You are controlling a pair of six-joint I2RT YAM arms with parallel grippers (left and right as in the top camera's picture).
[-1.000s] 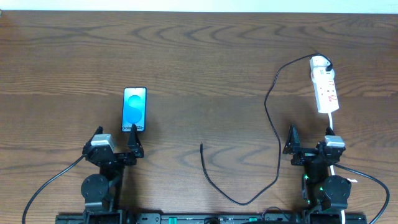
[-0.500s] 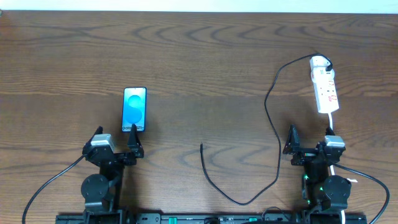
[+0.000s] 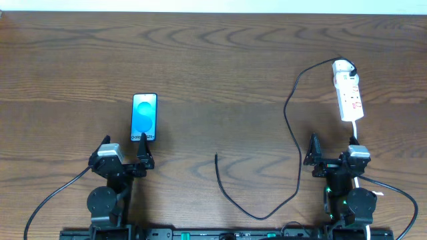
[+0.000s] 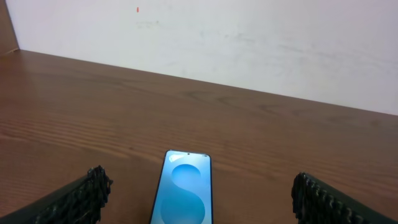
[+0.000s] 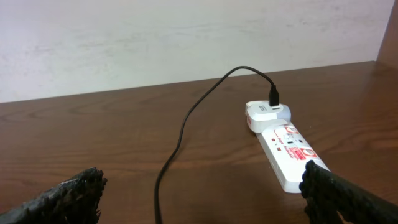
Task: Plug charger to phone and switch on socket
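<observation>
Judging by the layout, the task is sitting at its very start. The phone (image 3: 145, 118) is lying face up at the left-centre of the overhead view, its screen glowing blue, with nothing plugged into it. The charger (image 3: 298, 160) is trailing over the counter (image 3: 213, 60) in a long loop. Its connector tip (image 3: 215, 157) is resting loose in the lower middle of the frame, well apart from the phone. Its black plug (image 5: 273, 98) is sitting in a white adapter (image 5: 266, 113) at the far end of the socket (image 3: 349, 93) in the upper right. So the mains end is looking done and the phone end is not. The pictures are not showing whether the socket is switched on.

The left hand (image 3: 123, 143) is hanging released just below the phone, jaws spread wide and grasping nothing. The right hand (image 3: 331, 147) is likewise gaping empty at the lower right, just below the socket. What is remaining is picking up the tip, seating it in the phone and switching the socket on.
</observation>
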